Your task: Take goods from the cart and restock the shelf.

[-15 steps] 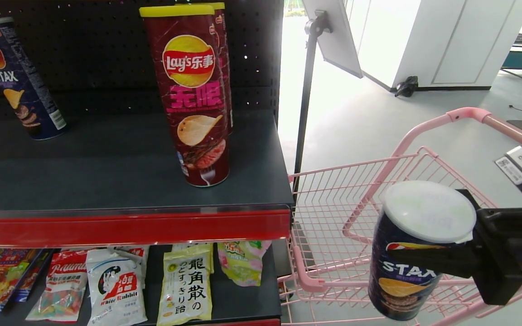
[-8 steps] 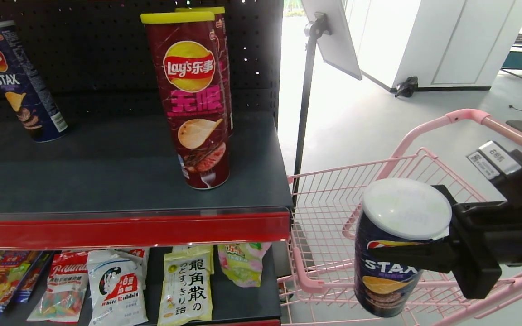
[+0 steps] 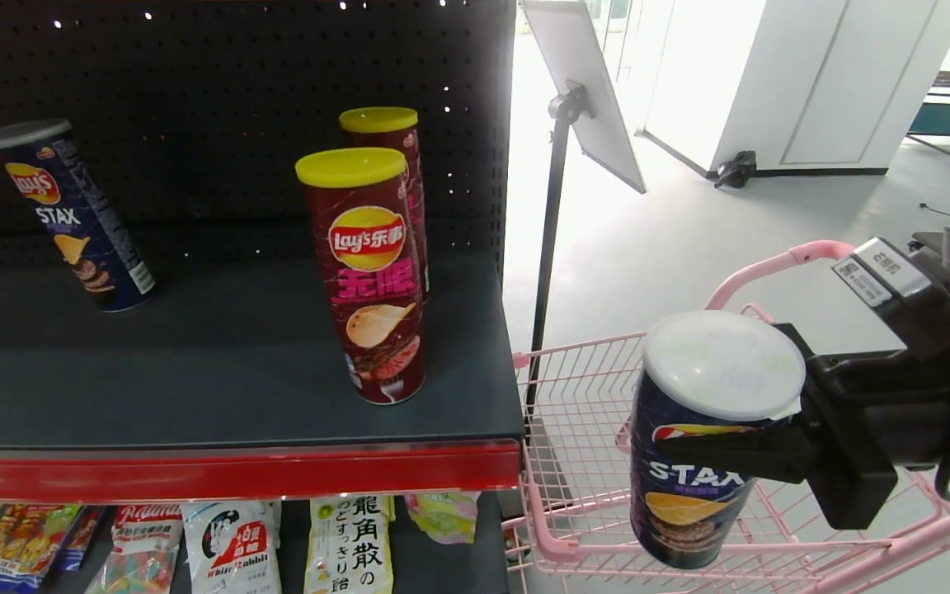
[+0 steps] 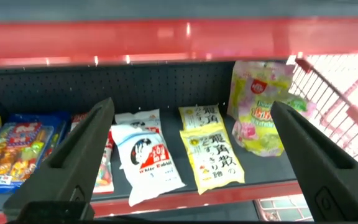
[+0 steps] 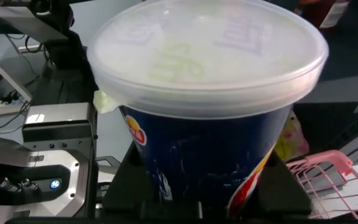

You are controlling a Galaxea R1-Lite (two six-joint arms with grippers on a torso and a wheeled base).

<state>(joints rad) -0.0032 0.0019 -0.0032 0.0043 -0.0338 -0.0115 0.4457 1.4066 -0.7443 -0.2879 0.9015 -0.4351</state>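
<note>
While the right gripper (image 3: 726,454) had its jaws clamped around the dark blue cylindrical chip can (image 3: 689,516) with a translucent plastic lid, the can hung above the pink wire-mesh cart (image 3: 582,371), near the matte grey shelf board (image 3: 195,371). The left gripper (image 4: 191,106) had its jaws wide apart, empty, facing glossy snack bags (image 4: 145,158).

The right arm extends in from the right, its gripper (image 3: 702,441) clamped from the side around the upper part of an upright blue chip can (image 3: 689,511), while the left gripper (image 4: 191,109) points forward, fingers spread wide.
</note>
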